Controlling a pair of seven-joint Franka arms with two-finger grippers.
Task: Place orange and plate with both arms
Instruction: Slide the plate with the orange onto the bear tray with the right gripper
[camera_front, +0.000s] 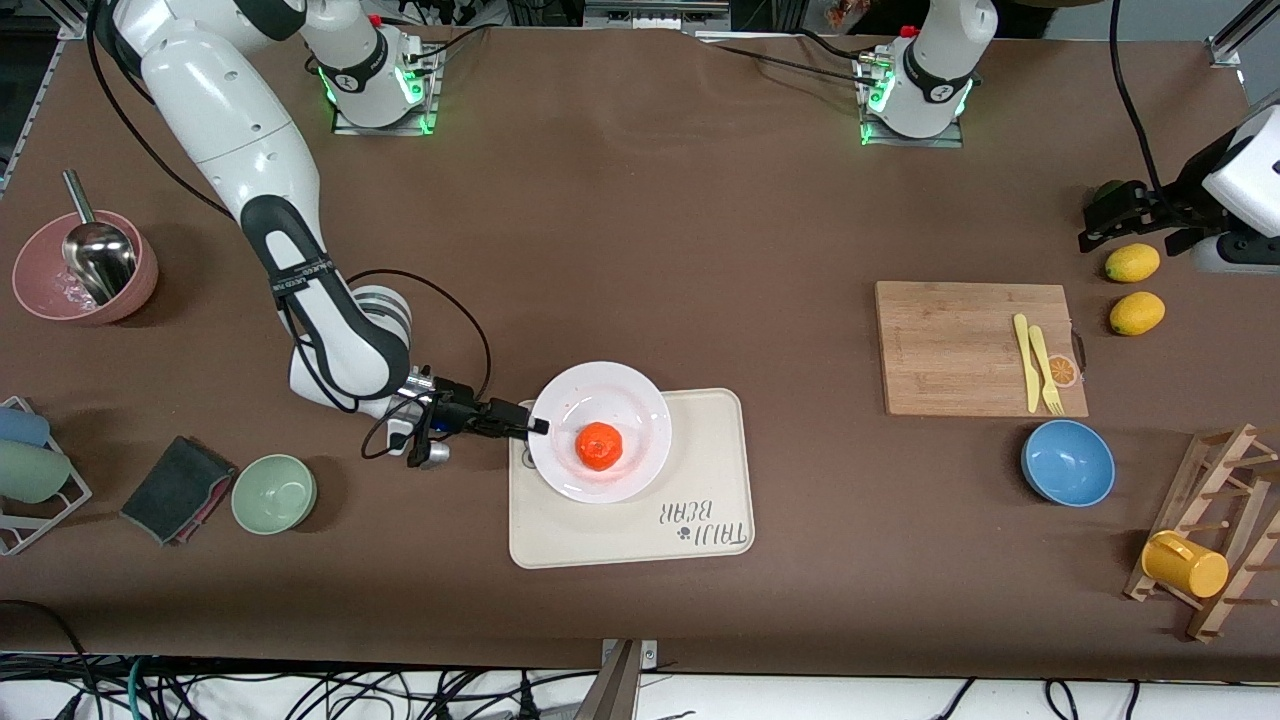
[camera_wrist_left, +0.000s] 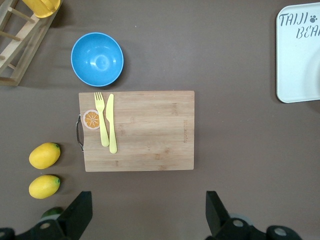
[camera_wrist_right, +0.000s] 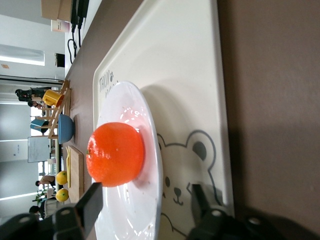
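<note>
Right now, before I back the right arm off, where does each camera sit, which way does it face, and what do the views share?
Front: high across the table, facing both bases; shows the right gripper open at the plate rim, the left gripper waiting open near the lemons.
Left wrist: looks straight down on the cutting board and blue bowl; its fingertips show.
Right wrist: low, looking along the bear tray at the orange on the plate; its fingers show.
Shared: all three show the tray and the blue bowl.
</note>
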